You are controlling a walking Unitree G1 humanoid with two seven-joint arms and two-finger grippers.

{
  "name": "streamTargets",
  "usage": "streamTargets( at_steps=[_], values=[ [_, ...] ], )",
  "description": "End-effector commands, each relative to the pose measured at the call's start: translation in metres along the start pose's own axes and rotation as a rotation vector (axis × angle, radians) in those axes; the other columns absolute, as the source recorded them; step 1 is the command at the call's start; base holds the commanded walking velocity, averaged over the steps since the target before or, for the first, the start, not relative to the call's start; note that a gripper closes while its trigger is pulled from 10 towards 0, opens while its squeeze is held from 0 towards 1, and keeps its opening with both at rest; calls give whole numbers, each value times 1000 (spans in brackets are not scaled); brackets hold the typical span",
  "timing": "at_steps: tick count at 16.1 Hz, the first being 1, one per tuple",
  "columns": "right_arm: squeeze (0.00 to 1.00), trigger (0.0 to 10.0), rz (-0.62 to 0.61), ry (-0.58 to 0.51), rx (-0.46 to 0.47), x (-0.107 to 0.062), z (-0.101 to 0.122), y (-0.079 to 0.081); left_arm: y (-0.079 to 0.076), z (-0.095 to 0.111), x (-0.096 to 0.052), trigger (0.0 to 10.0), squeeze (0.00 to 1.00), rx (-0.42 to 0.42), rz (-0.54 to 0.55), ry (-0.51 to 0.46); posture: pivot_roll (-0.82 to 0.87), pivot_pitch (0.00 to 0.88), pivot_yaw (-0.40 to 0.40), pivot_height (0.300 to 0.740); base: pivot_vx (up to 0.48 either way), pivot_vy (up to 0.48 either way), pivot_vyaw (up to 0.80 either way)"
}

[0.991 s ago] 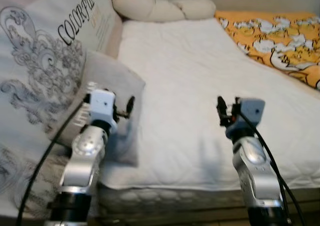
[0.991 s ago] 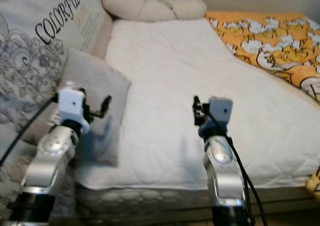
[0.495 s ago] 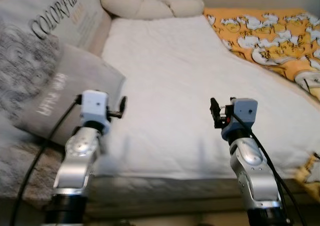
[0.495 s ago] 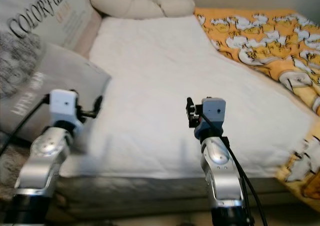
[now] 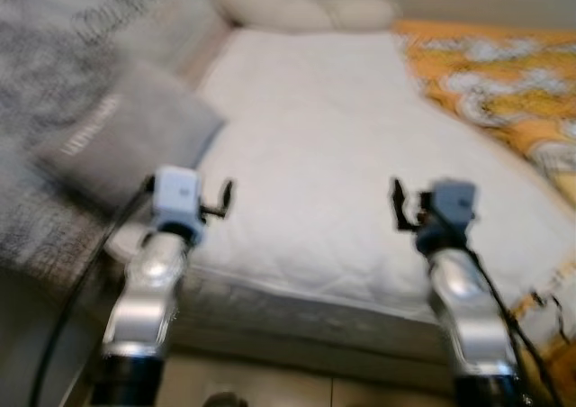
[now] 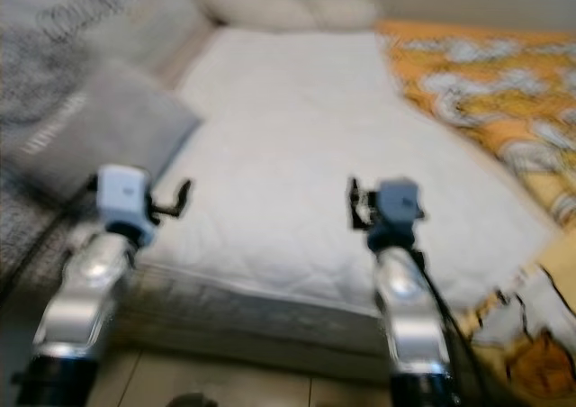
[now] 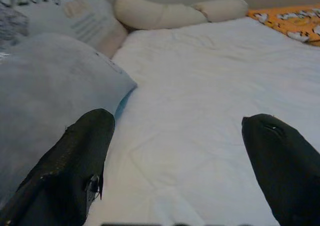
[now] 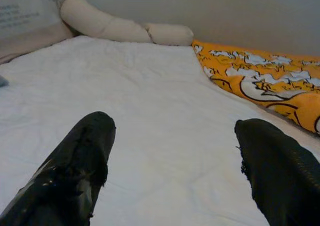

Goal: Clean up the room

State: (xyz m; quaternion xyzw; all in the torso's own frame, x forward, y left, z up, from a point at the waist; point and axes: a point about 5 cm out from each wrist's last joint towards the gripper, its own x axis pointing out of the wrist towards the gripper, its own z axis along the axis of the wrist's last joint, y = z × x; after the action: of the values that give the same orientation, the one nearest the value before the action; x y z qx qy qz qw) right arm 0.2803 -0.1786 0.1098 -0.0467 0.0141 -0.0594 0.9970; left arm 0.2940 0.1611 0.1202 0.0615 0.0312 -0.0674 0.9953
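two silver, rounded arms end in pale blue-white wrist blocks. black cables trail along each arm. long black fingers (image 7: 75, 171) taper bluntly.

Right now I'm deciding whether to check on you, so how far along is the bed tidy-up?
Done: nothing visibly tidied yet. In hand: nothing; the left gripper and right gripper are both open, held over the white mattress. Left: the grey pillow lies at the mattress's left edge, and the orange patterned blanket sprawls along the right side, spilling over the bed's near corner.

place: bedroom, likely a home | bed (image 5: 315, 155) with white quilted cover; pillows (image 7: 45, 86); orange blanket (image 8: 260, 81)
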Motion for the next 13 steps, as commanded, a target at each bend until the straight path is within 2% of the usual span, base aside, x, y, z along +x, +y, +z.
streamTargets(
  at_steps=[1, 3, 4, 6, 8, 9, 13],
  values=[
    [1000, 10000, -8, -20, 14, 2, 8, 1, 3, 5, 2, 10000, 180, 16, 3, -12, -54, 0, 34, 740, 0, -480, 0],
    [1000, 10000, -24, -12, 23, 3, 7, 1, 3, 5, 2, 10000, 176, 18, 2, -11, -52, 0, 34, 740, 0, -480, 0],
    [1000, 10000, 11, -4, 99, 3, 6, 6, 3, 6, 2, 10000, 176, 19, 1, -11, -52, 0, 34, 740, 0, -480, 0],
    [1000, 10000, 34, -36, 76, 0, 8, 11, 4, 6, 1, 10000, 180, 21, 3, -11, -52, 0, 36, 740, 0, -480, 0],
    [1000, 10000, 12, 24, 63, 0, 3, 10, 5, 5, 2, 10000, 180, 20, 10, -7, -57, 0, 40, 740, 0, -480, 0],
    [1000, 10000, 62, 69, 75, -1, -1, 12, 7, 3, 2, 10000, 176, 14, 21, -1, -62, 0, 42, 740, 0, -480, 0],
    [1000, 10000, 75, 68, 75, -3, -2, 12, 9, 0, 2, 10000, 180, -1, 35, 8, -65, 0, 43, 740, 0, -480, 0]
  ],
)
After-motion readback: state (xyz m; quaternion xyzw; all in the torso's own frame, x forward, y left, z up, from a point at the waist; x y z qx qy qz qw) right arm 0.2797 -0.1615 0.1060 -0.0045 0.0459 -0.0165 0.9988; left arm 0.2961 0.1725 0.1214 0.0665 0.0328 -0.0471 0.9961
